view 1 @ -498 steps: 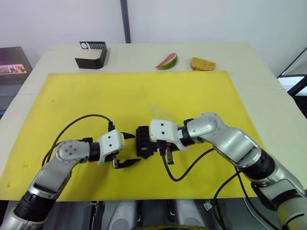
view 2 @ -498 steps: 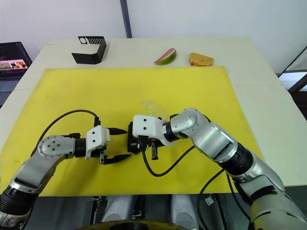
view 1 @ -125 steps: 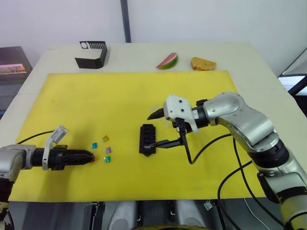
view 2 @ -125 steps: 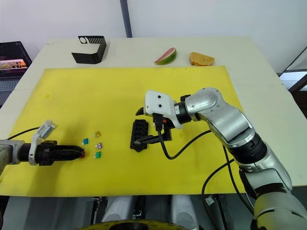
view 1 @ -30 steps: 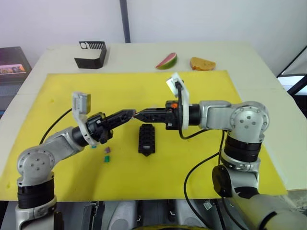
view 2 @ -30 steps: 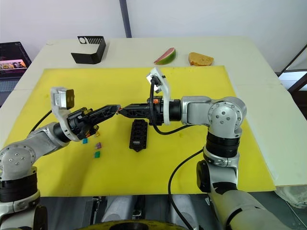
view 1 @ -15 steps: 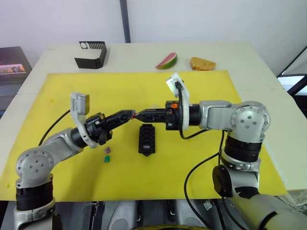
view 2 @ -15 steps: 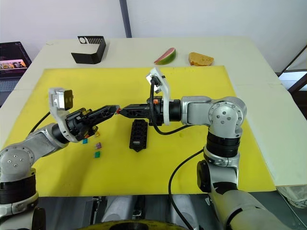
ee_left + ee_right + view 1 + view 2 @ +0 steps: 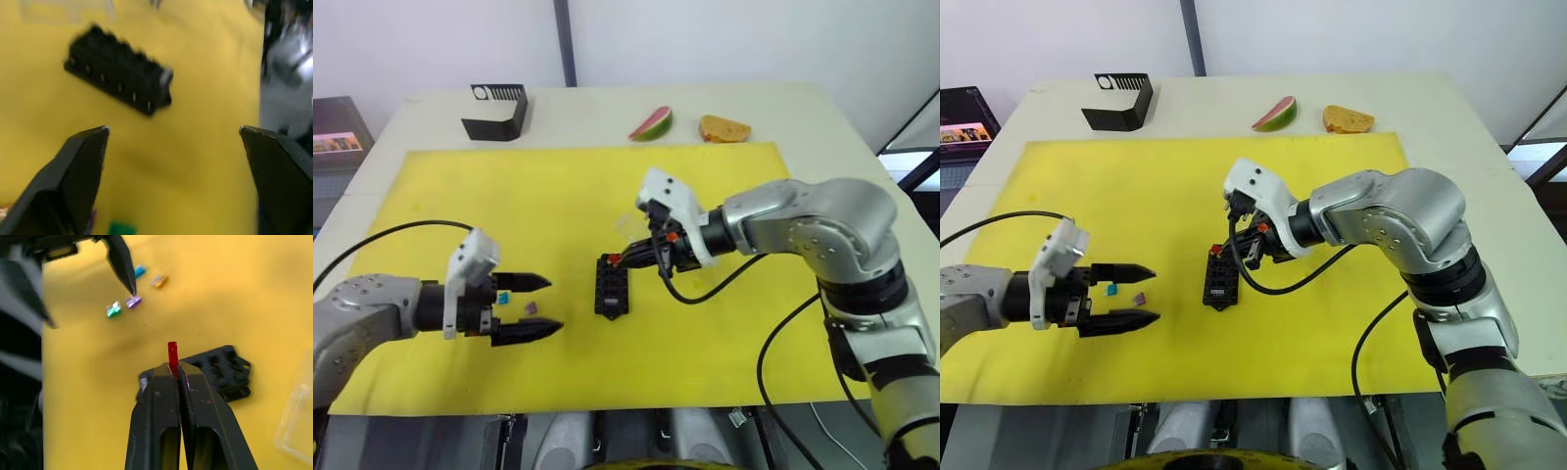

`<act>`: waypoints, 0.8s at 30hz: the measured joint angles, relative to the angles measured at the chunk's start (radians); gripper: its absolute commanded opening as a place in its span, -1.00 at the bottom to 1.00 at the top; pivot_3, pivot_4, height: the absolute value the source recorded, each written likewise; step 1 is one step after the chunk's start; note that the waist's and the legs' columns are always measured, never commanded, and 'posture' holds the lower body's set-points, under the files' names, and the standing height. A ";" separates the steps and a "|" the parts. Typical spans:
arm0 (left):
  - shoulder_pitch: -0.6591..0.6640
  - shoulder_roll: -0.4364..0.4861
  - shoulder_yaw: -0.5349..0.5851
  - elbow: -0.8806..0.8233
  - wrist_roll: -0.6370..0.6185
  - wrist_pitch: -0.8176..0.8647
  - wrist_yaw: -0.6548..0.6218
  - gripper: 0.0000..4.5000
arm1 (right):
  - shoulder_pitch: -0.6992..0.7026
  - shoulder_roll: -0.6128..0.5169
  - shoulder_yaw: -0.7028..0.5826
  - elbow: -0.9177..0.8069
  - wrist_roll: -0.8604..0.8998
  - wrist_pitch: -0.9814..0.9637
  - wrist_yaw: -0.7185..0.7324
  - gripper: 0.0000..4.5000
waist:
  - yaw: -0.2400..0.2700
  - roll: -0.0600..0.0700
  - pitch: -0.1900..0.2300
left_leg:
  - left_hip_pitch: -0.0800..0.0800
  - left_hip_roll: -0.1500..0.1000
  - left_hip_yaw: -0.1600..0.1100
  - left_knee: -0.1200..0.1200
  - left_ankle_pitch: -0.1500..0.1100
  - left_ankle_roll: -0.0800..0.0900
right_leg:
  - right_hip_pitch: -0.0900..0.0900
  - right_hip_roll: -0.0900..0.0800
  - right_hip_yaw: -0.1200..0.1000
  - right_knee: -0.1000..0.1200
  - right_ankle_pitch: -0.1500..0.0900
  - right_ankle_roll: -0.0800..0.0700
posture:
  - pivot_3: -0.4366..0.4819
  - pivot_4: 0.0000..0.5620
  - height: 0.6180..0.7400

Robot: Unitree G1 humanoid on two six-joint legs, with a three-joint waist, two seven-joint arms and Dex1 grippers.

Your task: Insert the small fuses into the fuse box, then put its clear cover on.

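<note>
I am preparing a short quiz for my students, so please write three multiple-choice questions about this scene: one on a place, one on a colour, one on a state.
1. Where does the fuse box lie?
A. on the yellow mat
B. on the bare table beside the black stand
C. in the left gripper

2. What colour is the fuse pinched by the right gripper?
A. green
B. red
C. blue

3. How does the left gripper stand?
A. shut on a fuse
B. shut and empty
C. open and empty

Answers: 1 A, the box rests on the yellow mat. 2 B, a red chip sticks out between the shut fingers. 3 C, its two fingers are spread with nothing between them.
</note>
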 measured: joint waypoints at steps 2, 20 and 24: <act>-0.028 -0.017 -0.056 0.039 0.097 -0.086 -0.023 0.96 | -0.039 0.003 0.042 0.012 -0.028 -0.031 0.040 -1.00 | 0.003 -0.001 0.000 | 0.000 0.000 0.000 0.000 -0.001 0.002 | 0.000 -0.001 0.000 0.000 0.000 0.000 | -0.05 -0.47 1.00; -0.149 -0.191 -0.181 0.103 0.291 -0.236 -0.039 0.96 | -0.084 0.046 0.214 0.029 -0.164 0.006 0.062 -1.00 | 0.001 -0.001 0.000 | -0.002 0.000 0.000 0.001 -0.002 0.003 | -0.001 -0.001 0.000 0.000 0.002 0.003 | -0.05 -0.47 1.00; -0.150 -0.195 -0.181 0.107 0.303 -0.239 -0.038 0.96 | -0.084 0.038 0.231 0.029 -0.183 -0.002 0.070 -1.00 | 0.001 -0.001 0.000 | -0.002 0.000 0.000 0.001 -0.002 0.003 | -0.001 -0.001 0.000 0.000 0.002 0.003 | -0.05 -0.47 1.00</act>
